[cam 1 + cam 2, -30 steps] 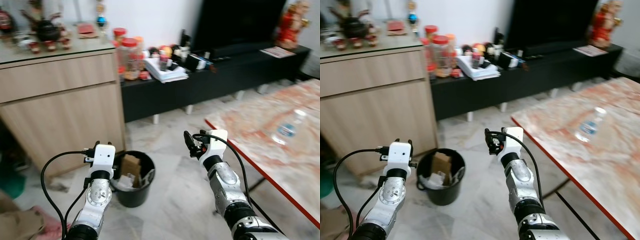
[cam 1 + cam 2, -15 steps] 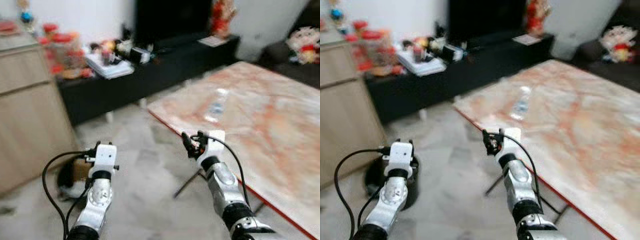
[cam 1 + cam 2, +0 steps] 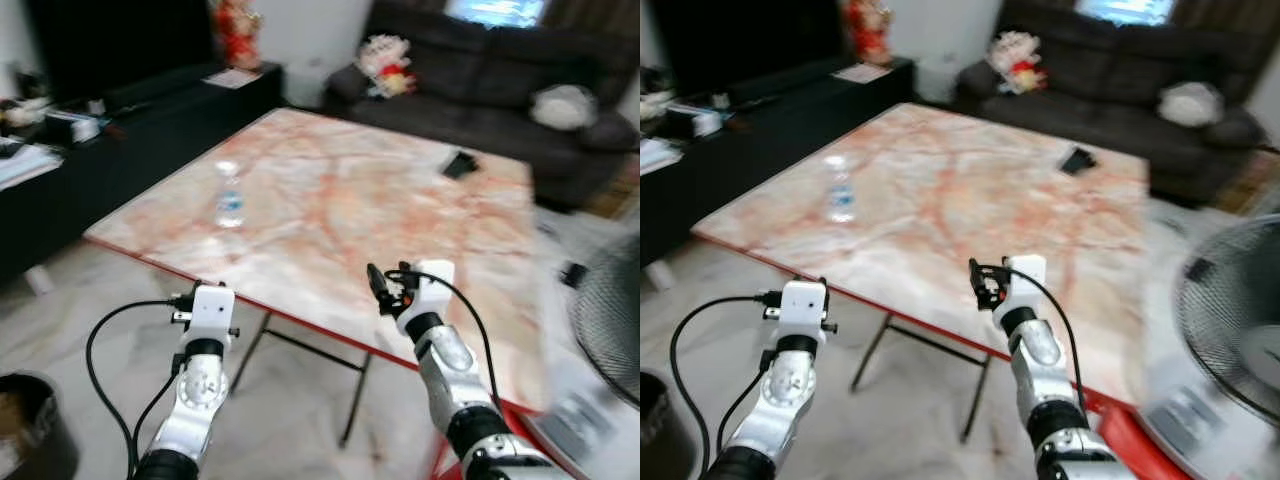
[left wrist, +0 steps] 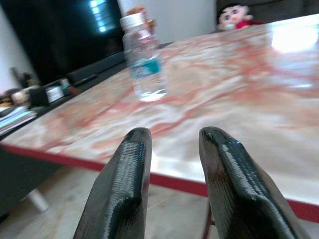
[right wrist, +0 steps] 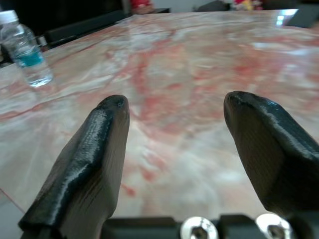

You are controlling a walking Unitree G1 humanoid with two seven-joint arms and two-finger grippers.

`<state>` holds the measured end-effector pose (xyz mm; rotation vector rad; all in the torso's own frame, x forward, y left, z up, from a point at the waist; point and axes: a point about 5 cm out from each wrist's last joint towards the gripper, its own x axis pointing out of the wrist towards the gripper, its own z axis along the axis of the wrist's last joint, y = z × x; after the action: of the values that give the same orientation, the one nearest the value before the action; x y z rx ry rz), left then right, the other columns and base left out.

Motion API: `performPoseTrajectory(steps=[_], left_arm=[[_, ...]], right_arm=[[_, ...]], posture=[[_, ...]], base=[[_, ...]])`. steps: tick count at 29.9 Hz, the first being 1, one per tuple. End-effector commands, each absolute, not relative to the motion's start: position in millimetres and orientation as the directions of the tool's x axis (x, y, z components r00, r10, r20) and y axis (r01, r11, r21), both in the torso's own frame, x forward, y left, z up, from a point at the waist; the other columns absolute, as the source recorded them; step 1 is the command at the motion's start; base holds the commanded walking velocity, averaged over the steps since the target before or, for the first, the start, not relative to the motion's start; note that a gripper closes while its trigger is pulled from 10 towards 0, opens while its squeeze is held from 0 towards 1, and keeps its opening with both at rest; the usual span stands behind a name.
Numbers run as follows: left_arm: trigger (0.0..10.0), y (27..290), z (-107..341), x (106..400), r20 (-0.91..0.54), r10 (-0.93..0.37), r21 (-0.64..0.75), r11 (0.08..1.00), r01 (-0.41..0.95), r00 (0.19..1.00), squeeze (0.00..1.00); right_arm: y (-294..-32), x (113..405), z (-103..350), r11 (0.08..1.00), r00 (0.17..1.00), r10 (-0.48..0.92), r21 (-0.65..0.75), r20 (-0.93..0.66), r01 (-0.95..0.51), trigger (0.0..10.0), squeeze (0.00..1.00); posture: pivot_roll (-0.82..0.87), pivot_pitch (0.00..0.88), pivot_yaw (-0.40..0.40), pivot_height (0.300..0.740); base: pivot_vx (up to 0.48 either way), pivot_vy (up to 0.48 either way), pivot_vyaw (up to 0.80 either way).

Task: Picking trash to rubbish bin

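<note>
Left end effector [image 3: 182,297] raised in front of the body near the red front edge of the surface [image 3: 400,210], fingers [image 4: 122,194] parted by a narrow gap, holding nothing. Right end effector [image 3: 379,286] raised at about the same height, over the front edge, fingers [image 5: 87,164] spread wide, also empty. Bottle [image 3: 229,198] stands upright on the marbled surface at about 11 o'clock from the left end effector, well apart from both; clear plastic, white cap, blue label, apparently the trash to collect. Small dark object [image 3: 460,164] lies near the far edge at about 1 o'clock. Bin [image 3: 30,435] on the floor at about 8 o'clock, partly cut off. Fan [image 3: 605,330] close at 3 o'clock. Head views blurred. Risks, as judged: bottle looks light and tall, so a grazing finger on approach could topple it and let it roll; the left fingers' narrow gap would not pass around it unless widened; fan crowds the right arm.
</note>
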<state>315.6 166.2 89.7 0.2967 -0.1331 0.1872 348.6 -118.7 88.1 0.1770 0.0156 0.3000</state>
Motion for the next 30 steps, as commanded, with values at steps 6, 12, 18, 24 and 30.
performPoseTrajectory(steps=[6, 12, 18, 24, 30], left_arm=[[10.0, 164.6, 99.0, 314.9, 0.206, 0.154, 0.254, 0.945, -0.205, 0.966, 0.0], [10.0, 163.2, 100.5, 314.8, 0.209, 0.153, 0.244, 0.948, -0.203, 0.966, 0.0], [10.0, 162.7, 101.4, 314.1, 0.208, 0.156, 0.228, 0.952, -0.202, 0.966, 0.0], [10.0, 163.2, 101.6, 313.8, 0.2, 0.164, 0.214, 0.955, -0.206, 0.966, 0.0], [10.0, 164.3, 102.4, 314.6, 0.195, 0.17, 0.208, 0.955, -0.21, 0.966, 0.0]], right_arm=[[-115.0, 349.8, 93.4, 0.933, 0.95, 0.309, 0.181, 0.041, -0.312, 10.0, 0.0], [-112.7, 348.6, 92.6, 0.929, 0.947, 0.317, 0.187, 0.045, -0.32, 10.0, 0.0], [-111.4, 347.7, 92.1, 0.927, 0.946, 0.319, 0.19, 0.047, -0.322, 10.0, 0.0], [-112.4, 348.7, 92.6, 0.929, 0.95, 0.311, 0.2, 0.041, -0.312, 10.0, 0.0], [-113.0, 348.7, 92.7, 0.93, 0.95, 0.309, 0.194, 0.041, -0.311, 10.0, 0.0]], posture=[[0.0, 0.001, -0.085, 0.74], [0.0, 0.0, -0.084, 0.74], [0.0, 0.0, -0.084, 0.74], [0.0, 0.0, -0.084, 0.74], [0.0, 0.006, -0.087, 0.74]], base=[[0.0, 0.0, 0.0], [0.0, 0.0, 0.0], [0.0, 0.0, 0.0], [0.0, 0.207, -0.13], [0.0, 0.437, -0.65]])
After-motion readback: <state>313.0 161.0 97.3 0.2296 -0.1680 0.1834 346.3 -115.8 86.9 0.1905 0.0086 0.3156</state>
